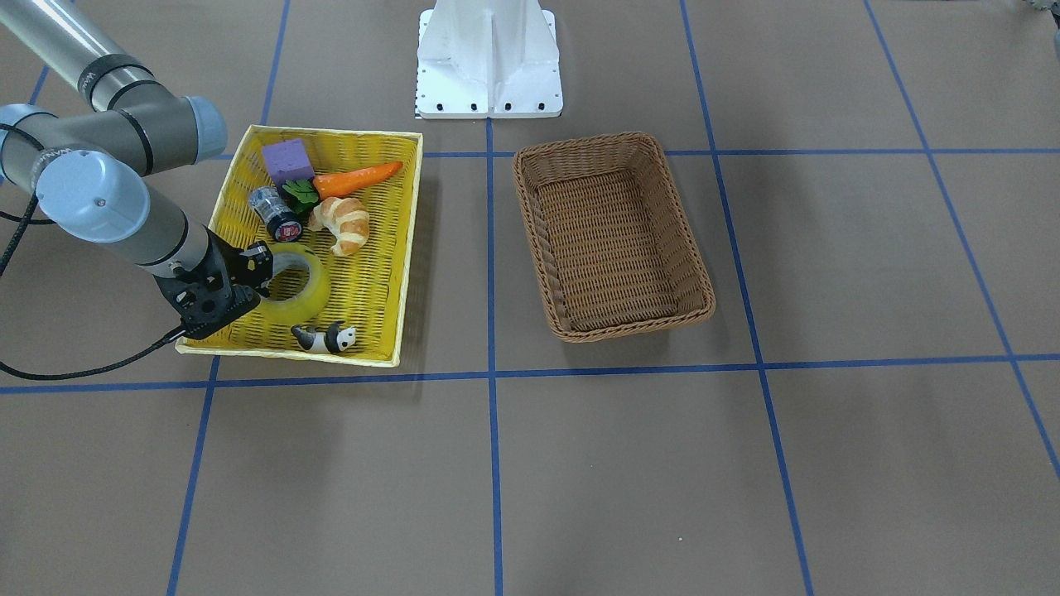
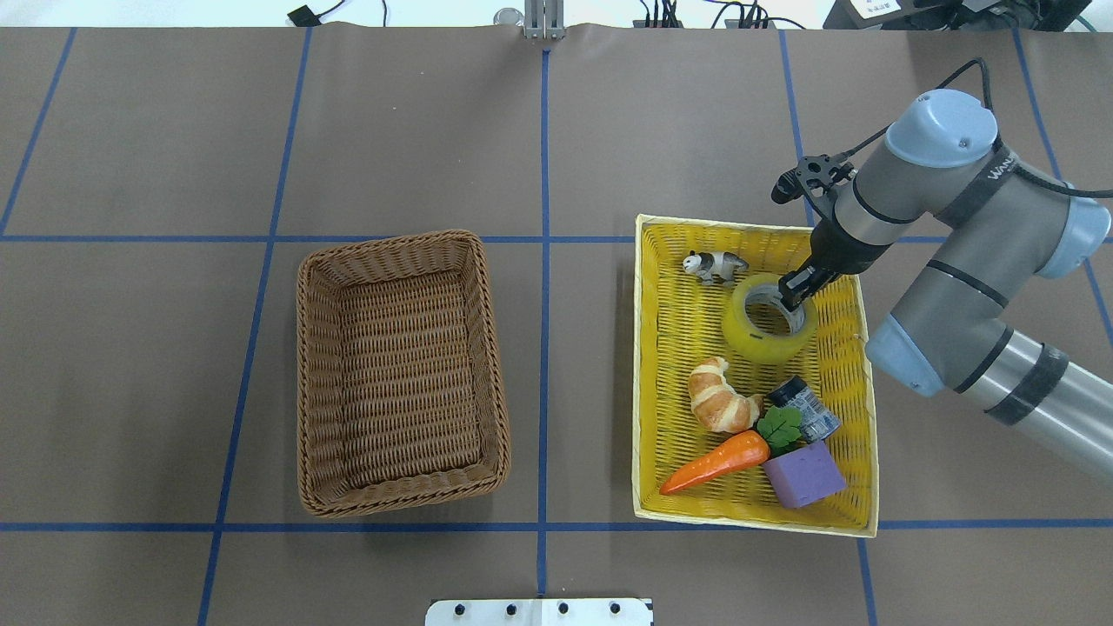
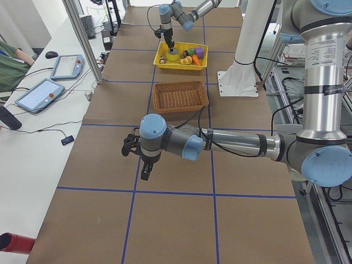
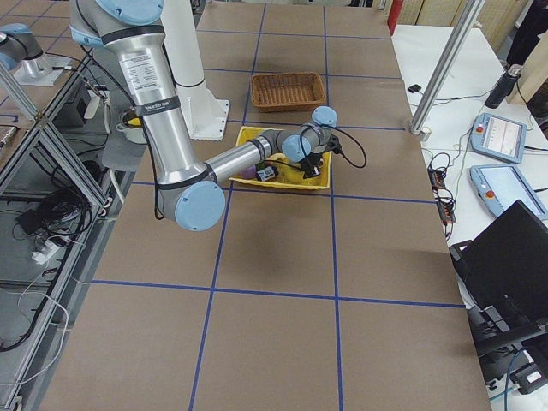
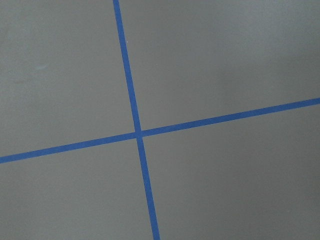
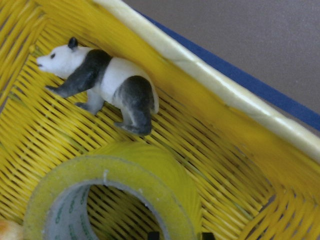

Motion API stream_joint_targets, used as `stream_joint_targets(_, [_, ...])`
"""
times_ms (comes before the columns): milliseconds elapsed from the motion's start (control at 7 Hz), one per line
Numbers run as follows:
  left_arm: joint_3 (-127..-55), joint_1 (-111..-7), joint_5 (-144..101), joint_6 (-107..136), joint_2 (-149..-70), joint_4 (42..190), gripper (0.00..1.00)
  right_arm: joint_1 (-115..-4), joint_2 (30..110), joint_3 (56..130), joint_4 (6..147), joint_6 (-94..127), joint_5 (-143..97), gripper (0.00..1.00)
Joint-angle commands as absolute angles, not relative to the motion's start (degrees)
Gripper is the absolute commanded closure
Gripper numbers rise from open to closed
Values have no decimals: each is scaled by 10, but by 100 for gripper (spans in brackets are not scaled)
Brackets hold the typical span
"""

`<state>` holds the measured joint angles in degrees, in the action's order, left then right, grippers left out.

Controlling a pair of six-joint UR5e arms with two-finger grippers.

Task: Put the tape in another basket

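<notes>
The tape (image 2: 765,348) is a yellowish ring lying in the yellow tray (image 2: 669,348), near its far right corner. My right gripper (image 2: 793,296) reaches down onto it, with one finger inside the ring and one outside. In the right wrist view the gripper (image 6: 180,235) is closing on the tape (image 6: 165,165) wall, and the roll rests on the tray floor. The brown wicker basket (image 2: 391,239) stands empty on the left, across a blue line. My left gripper (image 3: 144,175) hangs over bare table far away, and I cannot tell if it is open or shut.
The tray also holds a panda figure (image 2: 713,265) just beyond the tape, a croissant (image 2: 717,400), a grey cylinder (image 2: 804,409), a carrot (image 2: 713,465) and a purple cube (image 2: 804,474). The white robot base (image 1: 489,66) stands on the near side of both containers.
</notes>
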<state>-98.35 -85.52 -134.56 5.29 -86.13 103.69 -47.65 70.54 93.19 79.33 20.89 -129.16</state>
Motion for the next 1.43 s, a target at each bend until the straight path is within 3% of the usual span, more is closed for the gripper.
stream_joint_targets(0, [-985, -855, -1346, 55, -861, 1037, 2, -498, 703, 967, 794, 214, -1306, 100])
stream_joint_targets(429, [-988, -854, -1346, 57, -884, 1037, 2, -550, 684, 998, 739, 332, -1394, 100])
stream_joint_targets(714, [-983, -839, -1399, 135, -909, 1066, 3, -518, 676, 995, 586, 505, -1340, 100])
stream_joint_targets(1286, [-960, -766, -1400, 559, -913, 1439, 3, -474, 676, 993, 392, 700, -1270, 100])
